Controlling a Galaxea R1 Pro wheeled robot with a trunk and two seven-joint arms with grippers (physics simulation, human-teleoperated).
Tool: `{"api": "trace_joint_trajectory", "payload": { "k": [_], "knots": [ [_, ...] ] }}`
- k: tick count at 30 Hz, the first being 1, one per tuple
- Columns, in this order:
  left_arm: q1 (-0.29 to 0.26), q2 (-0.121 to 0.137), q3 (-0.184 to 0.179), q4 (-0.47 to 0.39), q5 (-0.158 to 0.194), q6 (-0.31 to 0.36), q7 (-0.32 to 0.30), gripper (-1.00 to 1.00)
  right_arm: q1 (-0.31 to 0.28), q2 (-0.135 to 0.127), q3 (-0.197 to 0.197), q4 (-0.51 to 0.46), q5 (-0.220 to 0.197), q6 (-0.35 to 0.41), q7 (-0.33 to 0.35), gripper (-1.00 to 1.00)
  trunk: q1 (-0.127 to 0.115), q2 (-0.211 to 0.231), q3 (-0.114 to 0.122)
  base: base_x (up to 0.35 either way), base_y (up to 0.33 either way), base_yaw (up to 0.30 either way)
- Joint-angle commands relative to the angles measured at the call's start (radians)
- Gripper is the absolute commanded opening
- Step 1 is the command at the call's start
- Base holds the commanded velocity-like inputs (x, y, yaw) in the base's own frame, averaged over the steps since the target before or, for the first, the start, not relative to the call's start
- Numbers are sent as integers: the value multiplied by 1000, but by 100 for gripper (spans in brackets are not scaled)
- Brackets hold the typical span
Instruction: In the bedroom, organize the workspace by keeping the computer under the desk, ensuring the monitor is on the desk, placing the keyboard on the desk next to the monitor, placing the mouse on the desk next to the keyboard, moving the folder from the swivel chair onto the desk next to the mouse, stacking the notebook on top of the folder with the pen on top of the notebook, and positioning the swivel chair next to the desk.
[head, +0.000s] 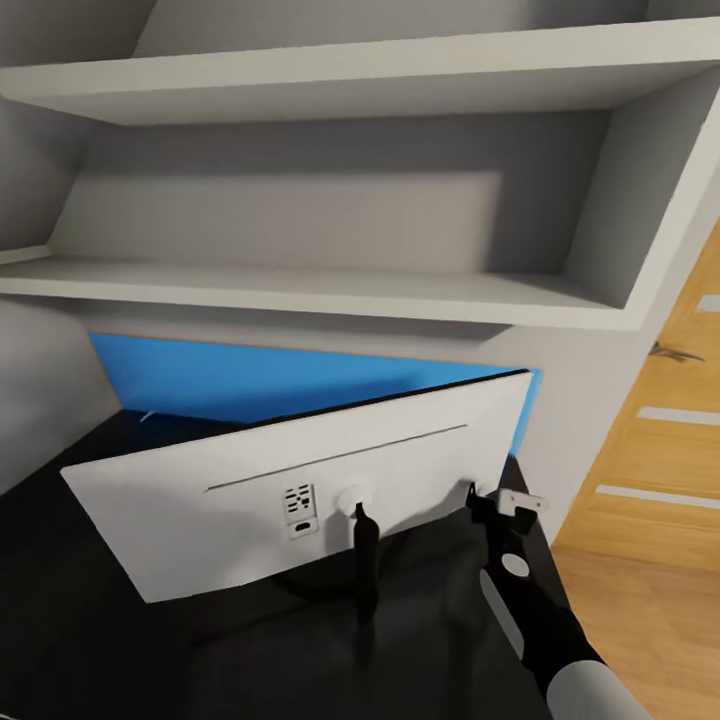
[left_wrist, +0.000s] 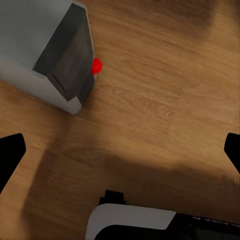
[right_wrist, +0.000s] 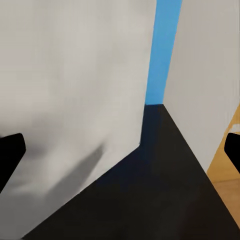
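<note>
Your right gripper (head: 497, 497) hangs spread wide, gripping nothing, at the monitor's (head: 300, 490) 3 o'clock edge, the monitor standing back-to-you on the desk (head: 90, 620); nudge that edge and it may tip off its thin stand; your left gripper (left_wrist: 120, 150) hangs spread over floor (left_wrist: 160, 100).

The monitor (head: 290, 490) is standing on the desk (head: 90, 610) in the lower half of the frame, its back facing the camera. The shelves (head: 330, 290) are hanging above it. The right gripper (head: 497, 502) is sitting just beside the monitor's lower right corner.
</note>
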Motion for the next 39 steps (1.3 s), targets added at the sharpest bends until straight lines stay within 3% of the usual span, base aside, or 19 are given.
{"api": "trace_joint_trajectory", "payload": {
  "k": [1,39],
  "knots": [
    [0,0,-3,0,11,-1,-8,100,-1,-1,5,2,-10,-6,-4,100,1,-1,-1,134,0,0],
    [0,0,-4,0,12,-1,-7,100,-1,1,10,4,-4,-6,-3,100,1,-1,-1,28,0,0]
  ]
}}
